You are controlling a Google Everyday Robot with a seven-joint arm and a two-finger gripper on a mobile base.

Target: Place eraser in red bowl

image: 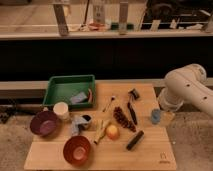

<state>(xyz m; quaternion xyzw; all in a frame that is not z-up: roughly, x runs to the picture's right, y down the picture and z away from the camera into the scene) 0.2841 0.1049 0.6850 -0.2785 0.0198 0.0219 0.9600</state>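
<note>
The eraser (135, 140) is a black bar lying slantwise on the wooden table (150, 155), near the front right. The red bowl (77, 149) stands upright at the front left of the table and looks empty. The two are well apart, with a banana (101, 132) and a round orange-yellow fruit (113, 131) between them. My white arm (187, 89) reaches in from the right, beside the table's right edge. My gripper is in view at the arm's end, open and well above the table.
A purple bowl (44, 123) and a white cup (61, 111) stand at the left. A green tray (70, 80) at the back left holds a flat grey-blue piece (78, 97). A black-handled brush (132, 108), a brown bunch (122, 119) and a spoon (109, 103) lie mid-right.
</note>
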